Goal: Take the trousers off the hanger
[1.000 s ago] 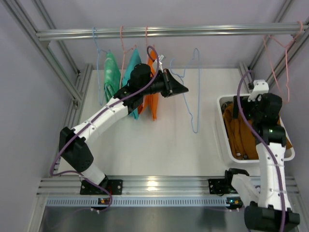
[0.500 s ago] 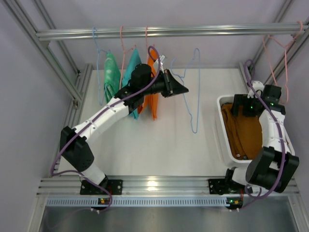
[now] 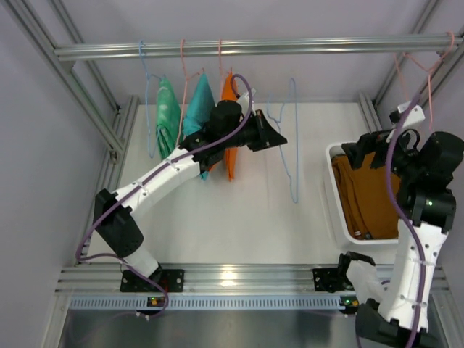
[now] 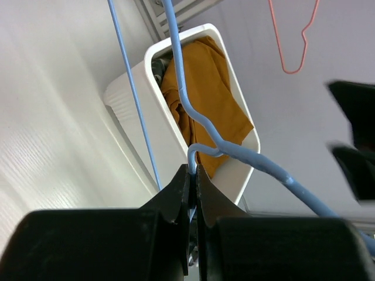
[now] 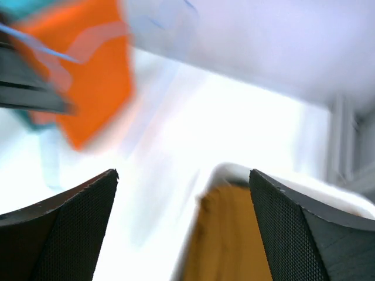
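Top external view: three pairs of soft folded cloth trousers hang side by side from thin wire hangers on the grey metal rail (image 3: 246, 48) at the back. The green trousers (image 3: 167, 116) are leftmost, the teal trousers (image 3: 196, 109) in the middle and the orange trousers (image 3: 230, 161) rightmost, the last two partly hidden behind the left arm. Just to their right hangs a bare light-blue wire hanger (image 3: 293, 145). The brown trousers (image 3: 366, 203) lie rumpled inside the white plastic bin (image 3: 332, 210) at the right of the table. The left pincer (image 3: 279, 136) reaches to the upper bend of that blue hanger. The right pincer (image 3: 355, 154) hangs over the far end of the bin.

Left wrist view: the left pincer (image 4: 193, 172) has its black jaws pressed together on the light-blue wire hanger (image 4: 258, 159), nipping a short downward loop of the wire. Beyond it stands the white plastic bin (image 4: 135, 117) with the brown trousers (image 4: 205, 88) heaped in it, and a pink wire hanger (image 4: 276, 35) hangs higher up.

Right wrist view, blurred: the right pincer (image 5: 183, 172) has its jaws spread wide with nothing between them. The orange trousers (image 5: 94, 70) show at upper left and the brown trousers (image 5: 234, 234) lie below.
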`<state>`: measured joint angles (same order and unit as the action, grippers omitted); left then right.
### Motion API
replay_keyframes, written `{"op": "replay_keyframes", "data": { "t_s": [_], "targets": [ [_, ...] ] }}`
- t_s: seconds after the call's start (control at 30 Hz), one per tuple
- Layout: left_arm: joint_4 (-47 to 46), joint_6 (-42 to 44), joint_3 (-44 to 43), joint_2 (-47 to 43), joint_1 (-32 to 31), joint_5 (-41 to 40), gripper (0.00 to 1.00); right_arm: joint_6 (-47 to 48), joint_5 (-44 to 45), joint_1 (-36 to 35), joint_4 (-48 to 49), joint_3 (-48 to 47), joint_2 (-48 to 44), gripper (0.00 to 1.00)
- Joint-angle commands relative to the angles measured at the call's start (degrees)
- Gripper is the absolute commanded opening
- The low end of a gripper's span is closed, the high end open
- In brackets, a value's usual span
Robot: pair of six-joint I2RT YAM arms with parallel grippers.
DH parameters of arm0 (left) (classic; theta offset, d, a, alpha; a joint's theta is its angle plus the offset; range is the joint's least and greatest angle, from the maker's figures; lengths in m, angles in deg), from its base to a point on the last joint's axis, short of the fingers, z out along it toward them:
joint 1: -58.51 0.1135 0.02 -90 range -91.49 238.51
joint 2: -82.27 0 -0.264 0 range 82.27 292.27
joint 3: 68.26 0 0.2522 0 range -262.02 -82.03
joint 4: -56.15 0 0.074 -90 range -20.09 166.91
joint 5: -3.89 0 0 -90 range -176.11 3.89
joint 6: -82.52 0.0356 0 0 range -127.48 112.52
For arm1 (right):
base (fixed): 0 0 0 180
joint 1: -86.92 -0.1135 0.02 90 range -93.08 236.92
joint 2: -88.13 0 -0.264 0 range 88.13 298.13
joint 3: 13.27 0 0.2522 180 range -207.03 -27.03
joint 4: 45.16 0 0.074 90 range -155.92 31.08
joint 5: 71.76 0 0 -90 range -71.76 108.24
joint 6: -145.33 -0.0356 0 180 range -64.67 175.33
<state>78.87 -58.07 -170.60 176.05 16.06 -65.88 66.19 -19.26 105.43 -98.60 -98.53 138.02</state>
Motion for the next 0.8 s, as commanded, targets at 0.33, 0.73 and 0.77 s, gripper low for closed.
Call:
{"op": "replay_keyframes", "data": {
  "t_s": [0.33, 0.73, 0.77],
  "targets": [
    [22.42, -1.71, -20.84, 7.38, -9.48, -22.24, 0.0, -8.93, 9.71, -33.96, 5.49, 6.29, -2.0, 0.8],
    [19.97, -3.37, -21.2, 7.56, -11.24, -21.55, 0.0, -4.43, 25.33, -45.39, 9.43, 3.47, 8.03, 0.62],
    [19.79, -3.38, -21.11, 7.39, -11.24, -21.46, 0.0, -4.78, 26.58, -45.48, 9.79, 3.83, 8.21, 0.55]
  ]
}}
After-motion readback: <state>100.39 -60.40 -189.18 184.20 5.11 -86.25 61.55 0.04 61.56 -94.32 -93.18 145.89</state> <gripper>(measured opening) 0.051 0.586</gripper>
